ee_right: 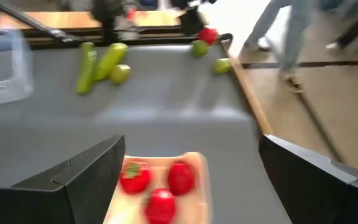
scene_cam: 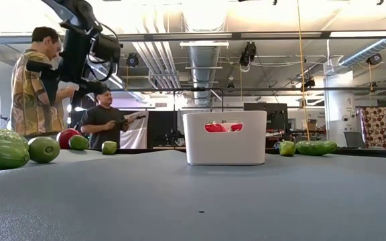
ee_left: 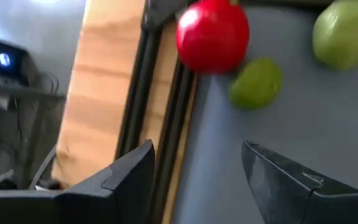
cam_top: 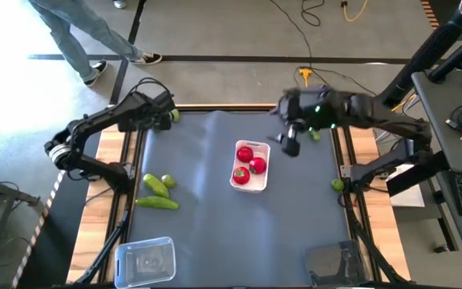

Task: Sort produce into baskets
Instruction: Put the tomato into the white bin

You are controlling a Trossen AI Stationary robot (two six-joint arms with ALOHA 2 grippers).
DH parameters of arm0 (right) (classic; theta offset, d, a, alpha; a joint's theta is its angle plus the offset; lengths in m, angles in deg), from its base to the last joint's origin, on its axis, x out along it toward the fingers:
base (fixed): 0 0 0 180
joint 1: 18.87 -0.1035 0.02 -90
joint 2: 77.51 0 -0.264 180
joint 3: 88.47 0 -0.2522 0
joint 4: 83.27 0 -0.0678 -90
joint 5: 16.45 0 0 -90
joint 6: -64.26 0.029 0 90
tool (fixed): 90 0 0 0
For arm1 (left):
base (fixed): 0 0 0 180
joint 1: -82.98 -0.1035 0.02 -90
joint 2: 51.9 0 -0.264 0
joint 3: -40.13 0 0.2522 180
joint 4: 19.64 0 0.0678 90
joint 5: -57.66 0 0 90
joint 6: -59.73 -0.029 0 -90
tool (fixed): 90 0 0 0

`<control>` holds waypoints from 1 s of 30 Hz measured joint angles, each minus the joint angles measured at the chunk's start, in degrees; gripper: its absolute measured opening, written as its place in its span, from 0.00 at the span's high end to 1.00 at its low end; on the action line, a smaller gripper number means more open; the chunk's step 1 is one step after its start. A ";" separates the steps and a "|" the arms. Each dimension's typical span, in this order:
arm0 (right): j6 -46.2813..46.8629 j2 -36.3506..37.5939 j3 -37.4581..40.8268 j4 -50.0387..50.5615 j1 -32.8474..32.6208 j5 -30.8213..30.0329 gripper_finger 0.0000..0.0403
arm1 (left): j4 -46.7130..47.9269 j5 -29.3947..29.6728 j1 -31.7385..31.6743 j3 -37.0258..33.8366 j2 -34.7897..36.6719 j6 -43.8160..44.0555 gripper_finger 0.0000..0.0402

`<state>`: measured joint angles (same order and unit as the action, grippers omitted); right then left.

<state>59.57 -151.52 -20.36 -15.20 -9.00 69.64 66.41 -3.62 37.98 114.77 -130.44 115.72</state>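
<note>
Cucumber (scene_cam: 2, 151) nearest low camera; no readable writing. Left gripper (ee_left: 194, 177) jaws apart, empty; right gripper (ee_right: 191, 177) jaws wide, empty.

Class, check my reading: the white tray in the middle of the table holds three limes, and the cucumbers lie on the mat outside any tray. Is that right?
Not quite. The white tray holds three red tomatoes, not limes, as the high view shows. The rest stands: the cucumbers lie on the mat outside any tray.
</note>
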 joint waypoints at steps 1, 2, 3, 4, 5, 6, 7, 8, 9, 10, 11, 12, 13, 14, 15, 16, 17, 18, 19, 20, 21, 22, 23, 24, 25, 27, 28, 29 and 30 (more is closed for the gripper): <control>-1.52 0.38 -0.02 -0.06 1.69 0.52 0.10 | -0.08 -0.16 -0.18 0.00 -0.42 0.93 0.45; -3.16 0.67 -0.02 -0.03 3.50 1.83 0.10 | -0.34 -0.20 -0.31 0.00 -0.75 2.10 0.46; -4.74 0.74 -0.02 0.02 5.34 3.56 0.10 | -0.82 -0.15 -0.56 0.04 -1.12 3.11 0.46; -6.08 0.73 -0.02 0.02 7.10 5.69 0.10 | -1.80 -0.05 -0.91 0.04 -1.47 4.02 0.47; -7.04 0.70 0.00 0.04 8.86 8.04 0.10 | -2.91 0.04 -1.35 0.04 -1.81 4.64 0.48; -7.42 0.31 0.00 0.02 10.51 10.17 0.10 | -4.01 -0.08 -1.94 0.04 -2.16 4.86 0.48; -7.72 -0.03 0.00 -0.08 11.84 12.16 0.10 | -4.88 -0.41 -2.66 0.05 -2.47 4.99 0.49; -7.80 -0.44 0.00 -0.07 13.13 13.77 0.10 | -5.63 -0.87 -3.65 0.07 -2.77 5.01 0.49; -7.89 -1.06 0.03 -0.06 14.28 14.84 0.10 | -6.31 -0.97 -4.76 0.07 -3.13 5.07 0.48; -7.97 -1.61 0.07 0.09 15.11 15.24 0.10 | -6.77 -0.97 -5.87 0.07 -3.41 5.29 0.48; -7.98 -2.23 0.12 0.28 15.77 15.33 0.10 | -6.90 -1.19 -6.97 0.07 -3.70 5.81 0.46; -7.93 -2.84 0.16 0.47 16.24 15.33 0.10 | -6.92 -1.59 -8.25 0.07 -4.02 6.18 0.45; -7.91 -3.30 0.16 0.75 16.60 15.36 0.10 | -7.02 -2.15 -9.50 0.07 -4.34 6.48 0.43; -7.94 -3.77 0.16 1.03 16.87 15.38 0.10 | -7.22 -2.66 -10.64 0.07 -4.70 6.90 0.40; -8.12 -4.19 0.16 1.36 17.02 15.47 0.10 | -7.35 -3.44 -11.71 0.07 -5.17 7.27 0.38; -8.43 -4.66 0.16 1.46 17.04 15.51 0.10 | -7.41 -4.94 -12.95 0.09 -5.64 7.40 0.35; -8.97 -5.07 0.16 1.32 17.04 15.57 0.10 | -7.73 -6.17 -13.97 0.09 -6.23 6.99 0.33; -9.69 -5.65 0.16 1.15 17.07 15.79 0.10 | -8.37 -6.95 -14.63 0.09 -6.75 5.63 0.32; -10.16 -6.20 0.16 0.90 17.07 15.95 0.10 | -8.75 -7.12 -14.90 0.12 -7.31 4.84 0.31; -10.39 -6.74 0.16 0.56 17.07 15.96 0.10 | -7.89 -6.97 -14.89 0.19 -7.78 4.27 0.30; -10.58 -7.25 0.16 0.26 17.07 15.97 0.10 | -6.44 -6.87 -14.79 0.19 -8.22 3.41 0.29; -10.75 -7.74 0.16 0.01 17.07 15.97 0.10 | -5.56 -6.76 -14.69 0.15 -8.71 2.31 0.29; -10.78 -8.16 0.16 -0.23 17.07 15.97 0.10 | -5.13 -6.26 -14.59 0.15 -9.29 1.53 0.29; -10.84 -8.63 0.16 -0.74 17.08 15.97 0.10 | -4.34 -5.60 -14.50 0.15 -9.86 0.45 0.29; -10.95 -9.05 0.16 -1.46 17.13 15.97 0.10 | -3.17 -5.32 -14.46 0.15 -10.29 -0.62 0.29; -11.23 -9.90 0.16 -2.68 17.23 15.97 0.10 | -1.82 -4.19 -14.24 0.13 -10.58 -1.59 0.29; -11.43 -10.39 0.16 -3.35 17.30 15.97 0.10 | -1.94 -3.89 -13.88 0.13 -10.58 -1.92 0.29; -11.58 -10.77 0.16 -3.76 17.39 15.96 0.10 | -1.99 -3.83 -13.58 0.13 -10.50 -2.27 0.29; -11.70 -11.17 0.16 -4.12 17.56 15.98 0.10 | -1.87 -3.85 -13.36 0.13 -10.19 -2.87 0.29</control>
<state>47.87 -162.69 -20.21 -19.32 8.56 85.62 64.54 -7.47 24.62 114.91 -140.64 112.84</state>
